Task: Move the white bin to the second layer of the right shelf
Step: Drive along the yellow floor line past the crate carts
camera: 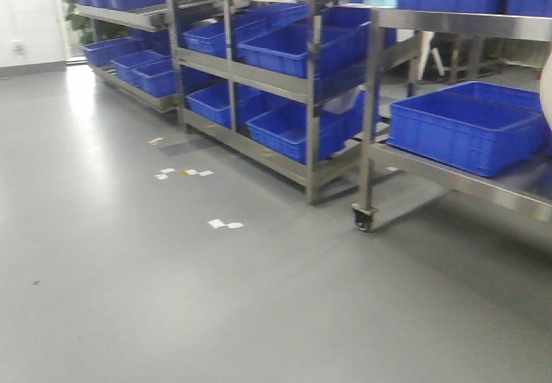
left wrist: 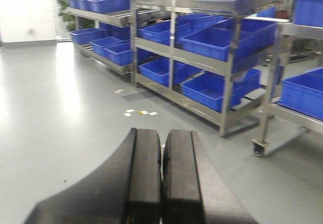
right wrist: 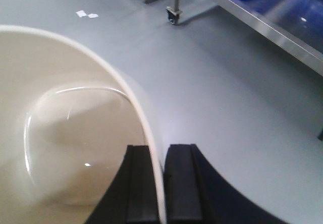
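Observation:
The white bin (right wrist: 60, 133) fills the left of the right wrist view, a glossy cream tub seen from above and hanging over the grey floor. My right gripper (right wrist: 161, 156) is shut on its rim, one finger inside the wall and one outside. A pale sliver of the bin (camera: 548, 90) shows at the right edge of the front view. My left gripper (left wrist: 161, 138) is shut, pads together with nothing between them, hovering above the floor. The right shelf (camera: 448, 172) is a wheeled steel rack on the right. Which tier is its second layer I cannot tell.
A blue crate (camera: 466, 128) sits on the right rack's low tier, with a caster (camera: 363, 218) under its corner post. Longer steel racks (camera: 259, 72) full of blue crates line the back. Paper scraps (camera: 224, 223) lie on the grey floor.

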